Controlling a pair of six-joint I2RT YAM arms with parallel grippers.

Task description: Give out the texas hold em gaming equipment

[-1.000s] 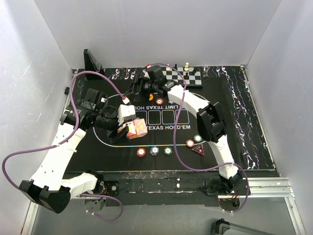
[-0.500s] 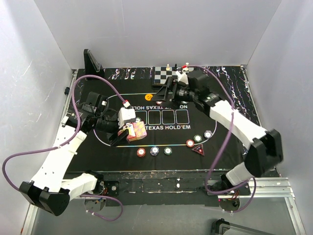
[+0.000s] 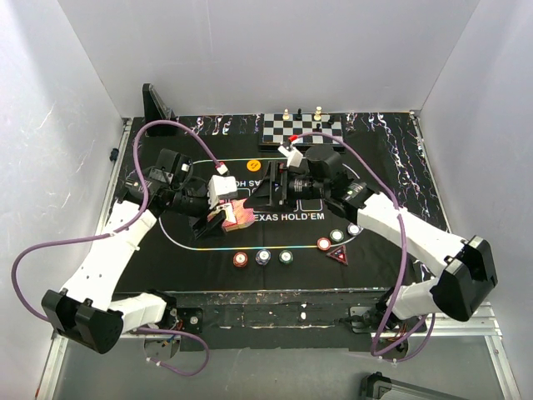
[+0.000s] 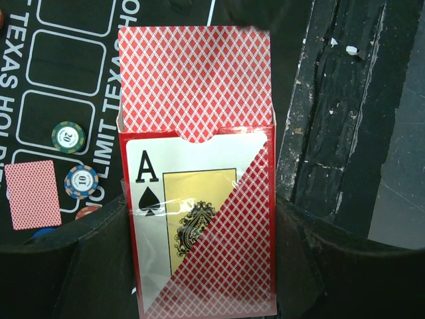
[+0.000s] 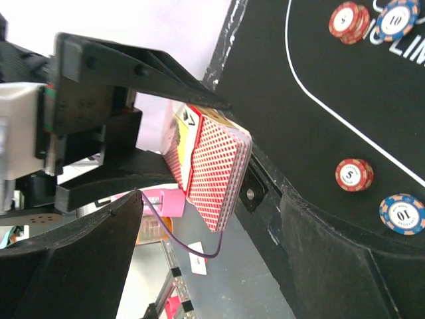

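Note:
My left gripper [image 4: 199,272] is shut on an open box of playing cards [image 4: 199,199], with red-backed cards sticking out of its top [image 4: 194,80]. In the top view the box [image 3: 236,215] hangs over the mat's left half. My right gripper [image 3: 263,193] stands open just right of it, and its fingers [image 5: 86,259] lie either side of the deck [image 5: 216,169] without touching it. One card [image 4: 30,194] lies face down on the mat. Chips [image 3: 263,257] and a dark red triangular marker [image 3: 338,255] lie along the mat's near edge.
The black "TEXAS HOLD'EM" mat [image 3: 391,200] covers the table. A chessboard [image 3: 300,129] with pieces sits at the back edge. An orange chip [image 3: 253,165] lies near the back of the oval. A black stand [image 3: 156,104] is at the back left corner.
My right arm has swung from the back by the chessboard down to the card box and opened a little wider. My left gripper has shifted the box slightly right.

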